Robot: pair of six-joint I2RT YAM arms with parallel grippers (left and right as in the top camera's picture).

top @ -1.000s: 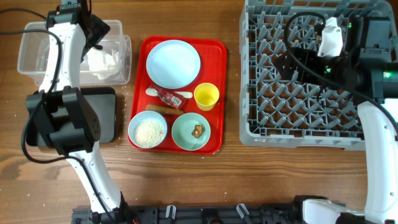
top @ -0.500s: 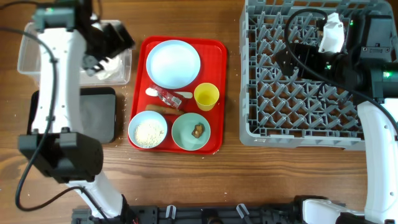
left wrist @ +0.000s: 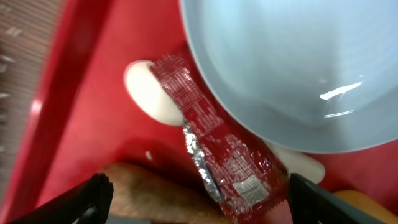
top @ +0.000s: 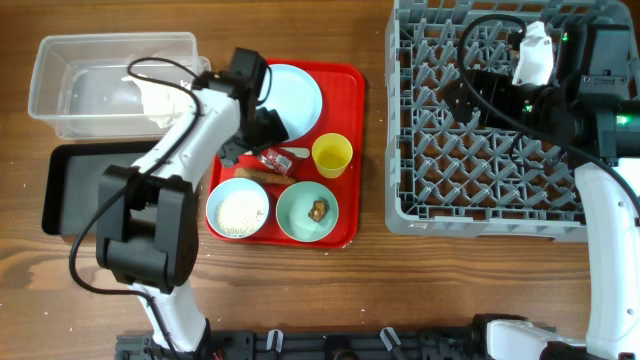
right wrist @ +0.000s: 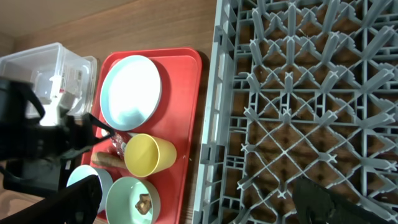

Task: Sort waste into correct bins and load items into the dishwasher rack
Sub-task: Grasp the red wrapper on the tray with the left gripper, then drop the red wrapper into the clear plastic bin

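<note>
My left gripper [top: 264,138] hangs open low over the red serving tray, and the red-and-white wrapper [left wrist: 217,149] lies between its fingers [left wrist: 93,196], untouched. The wrapper [top: 276,158] rests across the white spoon [left wrist: 152,99], beside the pale blue plate [left wrist: 292,68]. A brown stick [left wrist: 155,193] lies just below it. The crumpled napkin [top: 165,100] sits in the clear tub [top: 60,75]. One bowl [top: 238,210] holds white crumbs, the other [top: 307,212] a brown lump. My right gripper [right wrist: 202,205] stands open and empty above the rack [top: 500,200].
The yellow cup [top: 332,155] stands upright at the right side of the red tray [top: 345,80]. The black tray [top: 75,185] lies in front of the clear tub. My left arm crosses above the plate's left edge.
My left arm has swung right from over the clear tub to the red tray and come down over the wrapper. The right arm has not moved.
</note>
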